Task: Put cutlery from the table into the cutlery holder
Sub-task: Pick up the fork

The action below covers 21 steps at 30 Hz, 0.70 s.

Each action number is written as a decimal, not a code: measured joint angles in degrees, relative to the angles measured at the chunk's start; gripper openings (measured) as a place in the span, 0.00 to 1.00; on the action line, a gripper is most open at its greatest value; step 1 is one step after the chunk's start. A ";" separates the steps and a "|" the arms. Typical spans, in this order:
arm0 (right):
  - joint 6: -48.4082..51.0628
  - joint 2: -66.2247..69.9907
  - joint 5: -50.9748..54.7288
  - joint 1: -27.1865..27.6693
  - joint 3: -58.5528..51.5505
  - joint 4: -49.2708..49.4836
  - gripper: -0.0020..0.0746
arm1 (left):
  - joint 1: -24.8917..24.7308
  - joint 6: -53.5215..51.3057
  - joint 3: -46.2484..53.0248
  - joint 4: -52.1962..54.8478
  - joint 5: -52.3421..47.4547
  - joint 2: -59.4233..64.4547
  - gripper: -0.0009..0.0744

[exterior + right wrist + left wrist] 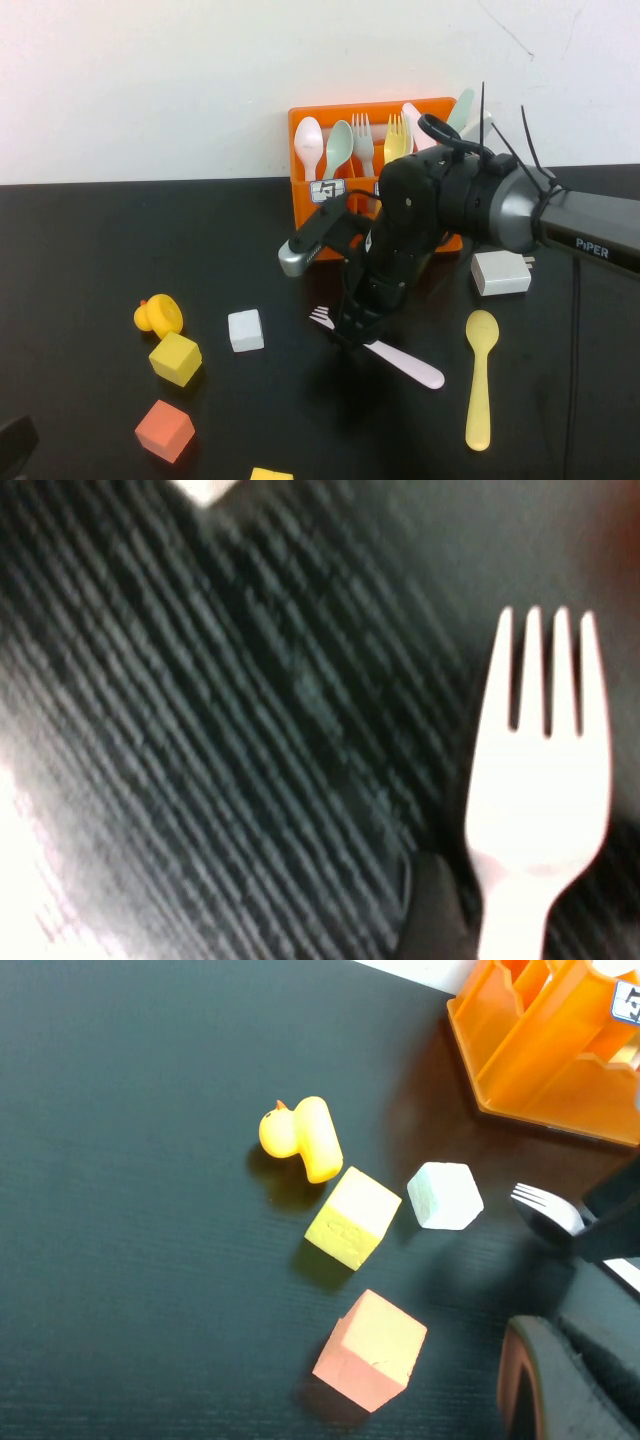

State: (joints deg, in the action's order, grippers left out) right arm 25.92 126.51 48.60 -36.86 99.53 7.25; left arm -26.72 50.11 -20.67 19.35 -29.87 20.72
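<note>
The pale pink fork (400,362) lies on the black table (90,250), tines toward the left. My right gripper (350,335) is down over its neck. In the right wrist view the fork (540,810) is at the right of the frame and a dark finger shows near its neck. The yellow spoon (481,380) lies on the table to the right. The orange cutlery holder (310,205) stands at the back with several pieces upright in it. No grey-green fork shows on the table. My left gripper (15,440) sits at the front left corner, away from the cutlery.
A white charger block (500,272) lies right of the holder. A yellow duck (158,315), a yellow cube (175,359), a white cube (245,329), an orange-pink cube (164,430) and another yellow piece (270,474) lie at the front left.
</note>
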 joint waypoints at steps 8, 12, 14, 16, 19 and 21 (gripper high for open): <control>0.74 0.09 -3.30 0.00 0.00 0.09 0.61 | 0.00 0.00 0.00 0.00 0.00 0.00 0.01; 1.05 0.09 -2.24 0.00 0.00 0.13 0.61 | 0.00 0.00 0.00 0.00 0.00 0.00 0.01; 1.14 0.09 -1.65 0.00 0.00 0.13 0.61 | 0.00 0.00 0.00 0.00 0.00 0.00 0.01; 1.14 0.09 -1.24 0.00 0.00 0.13 0.61 | 0.00 0.00 0.00 0.00 0.00 0.00 0.01; 1.18 0.09 -1.24 0.00 0.00 0.13 0.61 | 0.00 0.00 0.00 0.00 0.00 0.00 0.01; 1.18 0.09 -1.24 0.00 0.00 0.13 0.61 | 0.00 0.00 0.00 0.00 0.00 0.00 0.01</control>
State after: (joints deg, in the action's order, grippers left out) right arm 27.11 126.60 47.35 -36.86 99.53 7.38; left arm -26.72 50.11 -20.67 19.35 -29.87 20.72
